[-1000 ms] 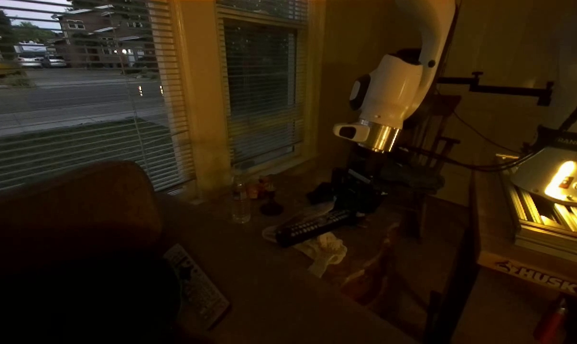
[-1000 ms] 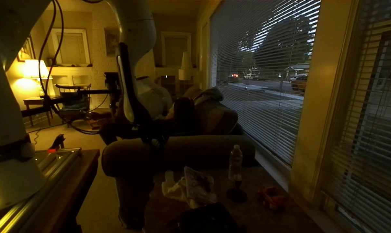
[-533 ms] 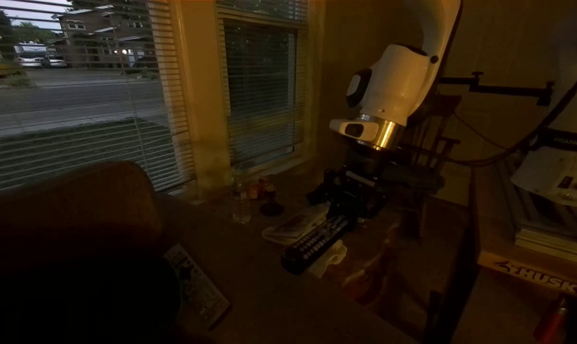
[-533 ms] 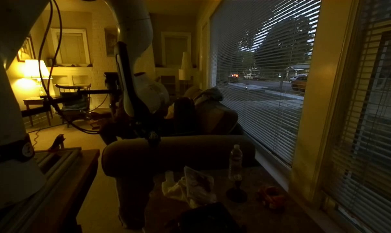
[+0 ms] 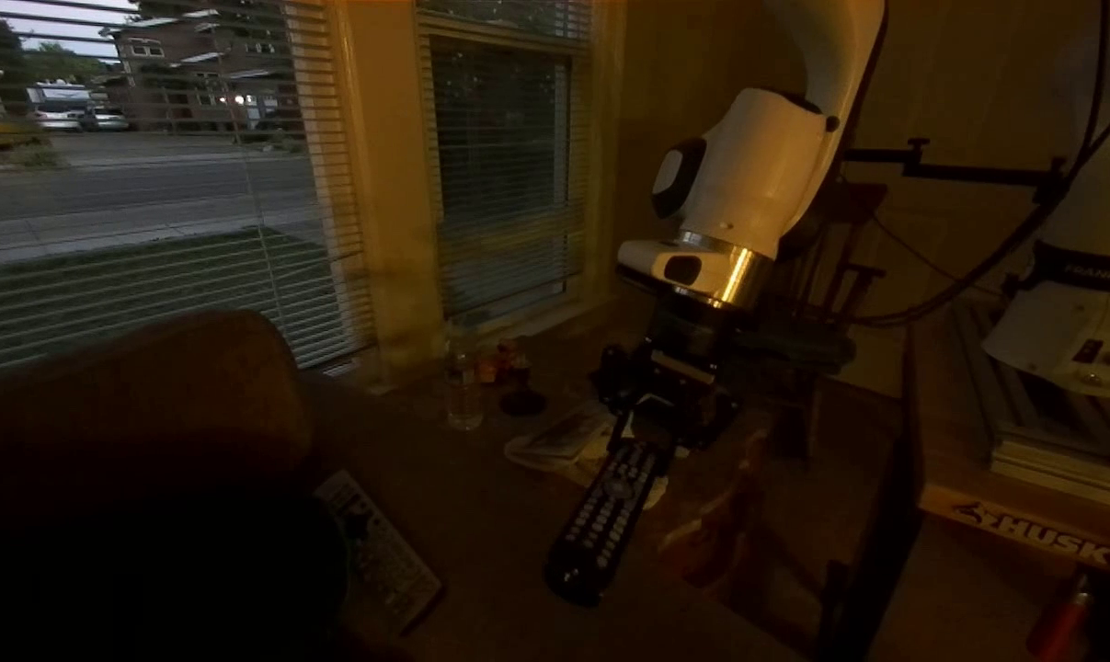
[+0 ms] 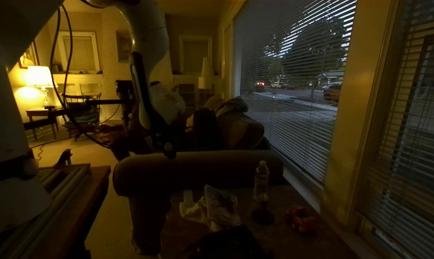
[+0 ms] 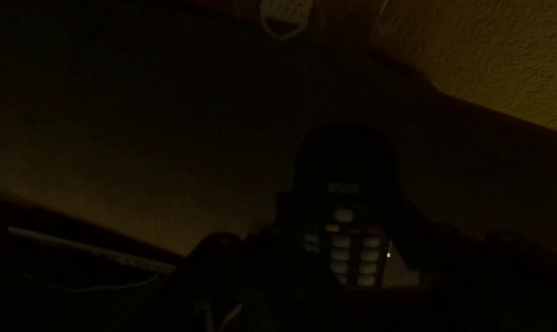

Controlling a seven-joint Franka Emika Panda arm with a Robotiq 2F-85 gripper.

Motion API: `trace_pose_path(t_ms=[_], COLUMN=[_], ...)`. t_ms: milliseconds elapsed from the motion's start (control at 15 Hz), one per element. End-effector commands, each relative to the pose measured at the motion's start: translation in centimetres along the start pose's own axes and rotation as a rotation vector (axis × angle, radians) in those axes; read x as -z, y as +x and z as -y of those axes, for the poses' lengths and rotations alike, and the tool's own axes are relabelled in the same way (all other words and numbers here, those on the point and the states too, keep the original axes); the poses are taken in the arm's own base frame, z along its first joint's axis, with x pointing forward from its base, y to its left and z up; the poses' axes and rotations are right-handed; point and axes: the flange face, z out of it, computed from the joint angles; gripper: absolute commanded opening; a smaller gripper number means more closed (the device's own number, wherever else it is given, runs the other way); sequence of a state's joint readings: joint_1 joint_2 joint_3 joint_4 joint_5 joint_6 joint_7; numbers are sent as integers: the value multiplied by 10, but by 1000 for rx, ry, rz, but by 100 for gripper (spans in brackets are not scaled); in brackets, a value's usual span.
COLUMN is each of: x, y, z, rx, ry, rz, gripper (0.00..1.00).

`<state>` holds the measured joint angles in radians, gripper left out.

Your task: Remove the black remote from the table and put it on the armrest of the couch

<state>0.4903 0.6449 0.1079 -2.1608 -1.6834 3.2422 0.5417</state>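
While the end effector (image 5: 646,443) grips the remote (image 5: 600,529), free armrest (image 6: 209,163) past its tip, edge beyond.

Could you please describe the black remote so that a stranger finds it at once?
In an exterior view, follow the white arm down to the gripper. The black remote juts from it. Unlike the pale rectangle nearby, it is dark with rows of small pale buttons.

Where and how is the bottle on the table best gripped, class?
Probably by the neck, from above: the bottle stands upright and narrows toward its top, while the armrest and dark stand nearby might crowd a sideways approach. The pincer holds the remote, so it would need freeing first.
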Motion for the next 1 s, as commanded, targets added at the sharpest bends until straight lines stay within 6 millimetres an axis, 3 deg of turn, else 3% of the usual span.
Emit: trace_pose_path(t_ms=[0, 400, 933], x=[-28, -59, -71], y=[17, 40, 80], z=[-1, -1, -22], rx=[54, 113, 198], ry=[1, 2, -19], rz=[6, 32, 76], gripper=[28, 28, 28])
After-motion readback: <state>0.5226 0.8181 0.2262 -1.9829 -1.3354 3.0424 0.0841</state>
